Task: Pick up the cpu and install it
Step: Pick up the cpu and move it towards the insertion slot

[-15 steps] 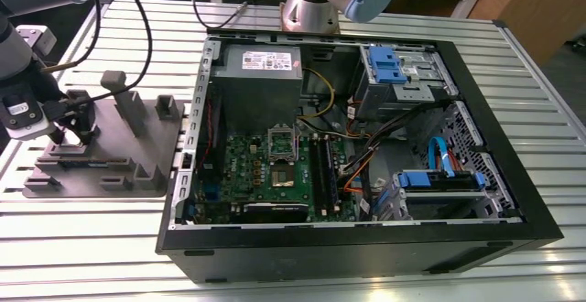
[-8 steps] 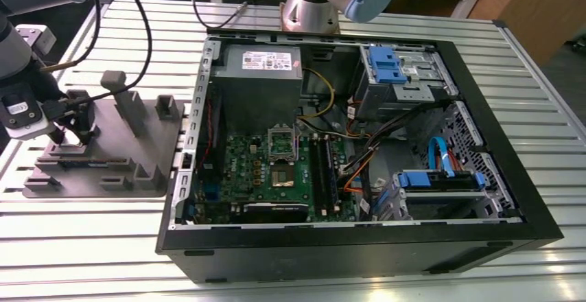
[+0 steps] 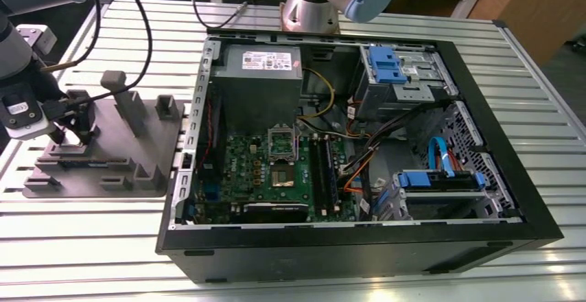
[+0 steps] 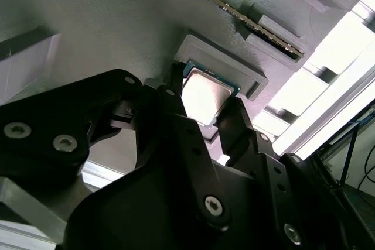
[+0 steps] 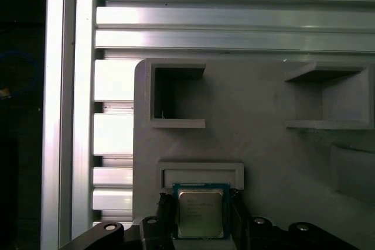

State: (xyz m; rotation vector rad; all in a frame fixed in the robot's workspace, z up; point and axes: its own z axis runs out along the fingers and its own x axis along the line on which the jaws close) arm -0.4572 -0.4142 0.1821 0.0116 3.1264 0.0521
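Tool (image 5: 201,208) is down low over the grey plate (image 5: 269,144), narrow, and I read it as pinched on the cpu (image 5: 200,213): in both wrist views the black fingers (image 4: 171,102) sit against two opposite edges of the chip, one each side, no gap I can make out. So the cpu lies straight between the tips, not off to any side. It is flat, silvery top facing up at the cameras, and square, so no long axis to speak of; the grip line runs across it edge to edge. It sits at the shallow framed pocket of the plate, level as far as I can tell; whether it is lifted clear of the pocket floor I cannot tell. In the exterior view the tool is at that view's left, over the plate, which rests on the slatted desk (image 3: 92,233). The green motherboard (image 3: 274,171) lies inside the open case (image 3: 536,223), well apart toward the exterior view's right.
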